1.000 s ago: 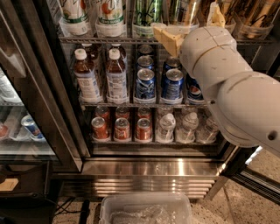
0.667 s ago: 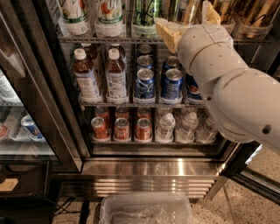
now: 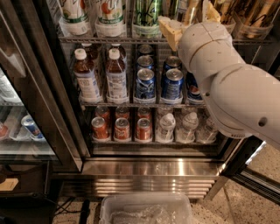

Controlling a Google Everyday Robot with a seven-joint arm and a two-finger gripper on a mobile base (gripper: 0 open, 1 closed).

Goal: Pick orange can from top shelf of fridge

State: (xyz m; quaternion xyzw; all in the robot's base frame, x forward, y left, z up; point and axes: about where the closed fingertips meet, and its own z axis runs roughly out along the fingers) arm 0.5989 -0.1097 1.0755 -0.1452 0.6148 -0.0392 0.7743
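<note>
At the top shelf (image 3: 109, 39) of the fridge (image 3: 52, 109), the pincer (image 3: 189, 18) is raised to can height with its jaws released and spread wide. One yellow pad (image 3: 169, 29) shows left of the orange can (image 3: 191, 8), the other up to its right. The can stands at the top edge of view, just right of the green can (image 3: 146, 13). Only a strip of it shows between the pads, and I cannot tell how deep the pincer has reached.

My judgement is that the step in hand is the final approach and closing. To do it well, the pincer should go straight in with the can centred between the pads, and should not close before both pads are past the can's front curve. It should grip mid-body, then lift slightly before drawing back over the shelf's front edge.

The green can sits close to the left pad and could be nudged. The tall cans in clear trays (image 3: 249, 19) crowd the right side. The bulky white arm (image 3: 236, 87) hides part of the shelf and hangs in front of the blue cans (image 3: 145, 83) below. Bottles (image 3: 85, 74), red cans (image 3: 121, 129) and a plastic bin (image 3: 146, 208) on the floor lie well apart from the work.
</note>
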